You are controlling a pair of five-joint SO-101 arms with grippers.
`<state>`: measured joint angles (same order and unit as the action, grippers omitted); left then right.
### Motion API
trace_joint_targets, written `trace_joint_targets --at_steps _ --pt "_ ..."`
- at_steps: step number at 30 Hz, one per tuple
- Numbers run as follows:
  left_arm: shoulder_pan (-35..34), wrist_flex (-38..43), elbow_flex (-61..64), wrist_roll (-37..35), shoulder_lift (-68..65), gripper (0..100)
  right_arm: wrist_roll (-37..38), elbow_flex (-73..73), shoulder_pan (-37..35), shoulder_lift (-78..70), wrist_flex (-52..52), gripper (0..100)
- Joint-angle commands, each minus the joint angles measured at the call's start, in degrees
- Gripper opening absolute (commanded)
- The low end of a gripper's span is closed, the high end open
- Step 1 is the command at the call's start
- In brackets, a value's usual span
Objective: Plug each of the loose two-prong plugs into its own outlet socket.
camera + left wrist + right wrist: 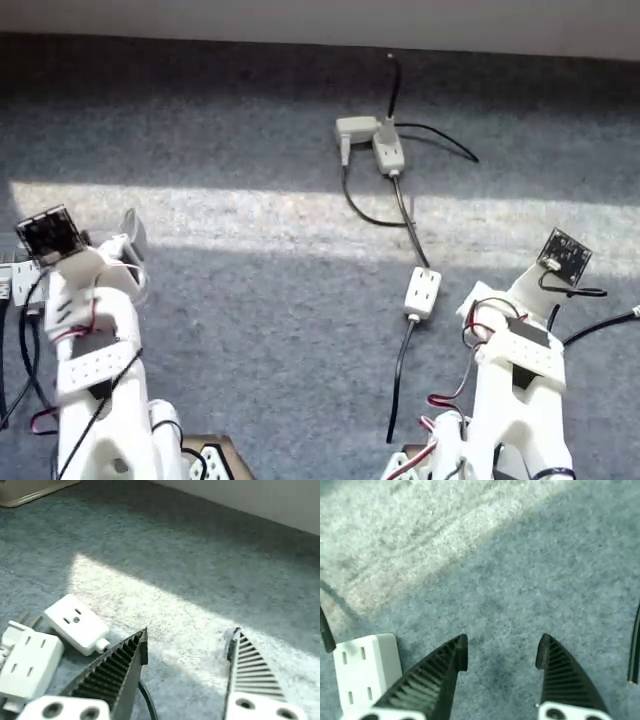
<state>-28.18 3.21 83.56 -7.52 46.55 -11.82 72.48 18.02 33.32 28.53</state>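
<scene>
I'm seeing the white outlet block (421,292) lying on the grey carpet (250,330) with its black cord (400,370) attached. Beyond it, well apart and toward the wall (300,15), a white plug (388,150) is touching a second white piece (355,130). My right gripper (503,642) is hovering just beside that block, fingers spread and holding nothing, while my left gripper (189,635) is sitting well apart from the block on the opposite side, also spread wide over bare carpet, with two more white socket pieces (75,622) lying near it.
</scene>
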Motion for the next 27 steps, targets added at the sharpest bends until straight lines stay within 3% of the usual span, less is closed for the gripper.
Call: trace_joint_targets --at_steps 1,5,11,14,22,27 --pt "-5.0 -37.4 -19.7 7.8 5.8 27 -0.6 -0.1 -0.7 0.8 -0.8 22.4" --pt "-7.4 -50.5 -30.8 17.3 5.1 27 -0.6 -0.1 -0.7 0.6 -0.8 22.4" --pt "-16.6 -57.3 -41.2 20.9 -4.0 25 -0.6 -0.1 -0.7 0.6 -0.8 22.4" --pt "-19.2 -62.1 -49.8 21.4 -14.4 23 -0.6 -0.1 -0.8 0.4 -0.8 22.4" --pt "-22.7 -80.4 -86.5 32.4 -49.1 23 -0.5 -0.2 -0.8 0.3 -0.8 22.4" --pt "-27.5 -84.9 -111.6 38.2 -66.7 23 -0.5 -0.2 -0.8 0.3 -0.8 22.4"
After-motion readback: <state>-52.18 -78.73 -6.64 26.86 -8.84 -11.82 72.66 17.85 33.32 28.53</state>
